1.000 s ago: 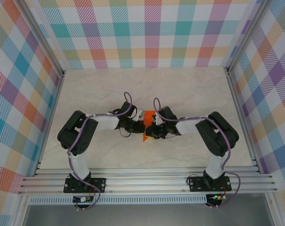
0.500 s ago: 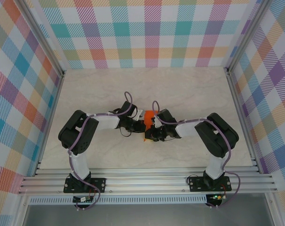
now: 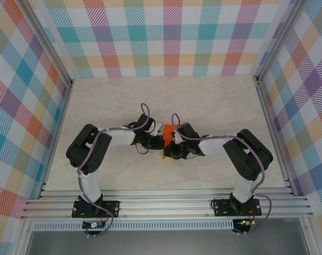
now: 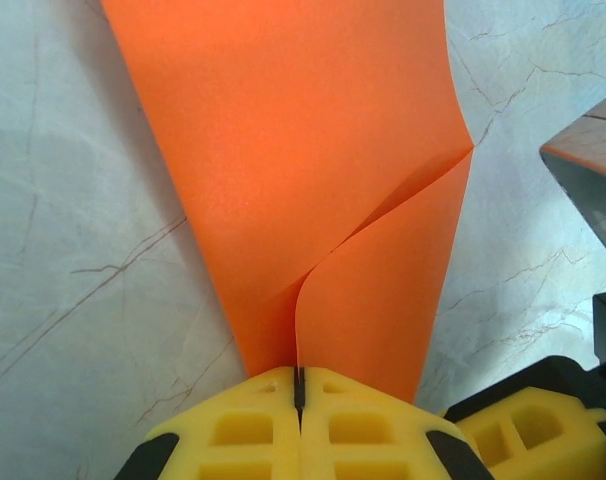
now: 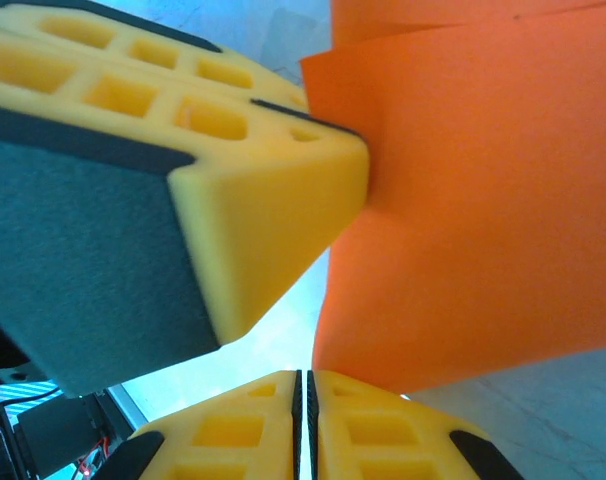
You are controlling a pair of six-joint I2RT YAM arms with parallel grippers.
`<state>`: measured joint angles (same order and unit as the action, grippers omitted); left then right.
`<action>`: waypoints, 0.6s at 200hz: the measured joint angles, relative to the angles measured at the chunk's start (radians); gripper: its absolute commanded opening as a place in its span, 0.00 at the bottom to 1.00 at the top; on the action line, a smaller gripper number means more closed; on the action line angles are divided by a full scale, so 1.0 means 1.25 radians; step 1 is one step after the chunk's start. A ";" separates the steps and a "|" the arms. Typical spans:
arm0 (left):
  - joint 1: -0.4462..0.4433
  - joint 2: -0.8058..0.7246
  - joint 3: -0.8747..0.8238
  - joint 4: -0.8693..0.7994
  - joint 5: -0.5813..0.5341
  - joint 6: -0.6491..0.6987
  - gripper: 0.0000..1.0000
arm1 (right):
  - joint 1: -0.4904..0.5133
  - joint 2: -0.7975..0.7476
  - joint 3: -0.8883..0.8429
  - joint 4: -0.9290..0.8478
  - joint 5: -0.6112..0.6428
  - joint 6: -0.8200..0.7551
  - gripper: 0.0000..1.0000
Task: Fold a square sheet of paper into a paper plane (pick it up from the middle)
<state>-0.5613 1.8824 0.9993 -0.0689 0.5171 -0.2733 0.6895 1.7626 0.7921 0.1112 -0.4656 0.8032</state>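
Left gripper (image 3: pixel 159 142) and right gripper (image 3: pixel 167 149) meet over the paper (image 3: pixel 166 129) on the table (image 3: pixel 214 106); left wrist: left jaws clamp the creased paper's narrow end, likely steadying the fold; right wrist: right fingers (image 5: pixel 383 430) sit closed at its lower edge, grip uncertain.

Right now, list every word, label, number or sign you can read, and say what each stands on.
No readable text anywhere.
orange paper: plain, no print.
checked walls: pattern only, no lettering.
small boards below the arm bases: too small to tell whether they carry any marking.
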 measured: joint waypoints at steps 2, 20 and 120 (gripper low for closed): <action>0.000 0.000 0.000 0.000 0.000 0.000 0.01 | 0.000 0.000 0.000 0.000 0.000 0.000 0.13; 0.000 0.001 0.000 0.000 0.002 0.000 0.01 | 0.010 0.001 0.001 -0.004 0.001 0.000 0.13; 0.000 0.003 0.006 -0.003 0.002 0.000 0.01 | 0.043 0.036 0.065 -0.093 0.051 -0.005 0.11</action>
<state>-0.5610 1.8862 1.0069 -0.0731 0.5194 -0.2733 0.7437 1.8080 0.8730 -0.0048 -0.4023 0.7967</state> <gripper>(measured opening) 0.046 0.111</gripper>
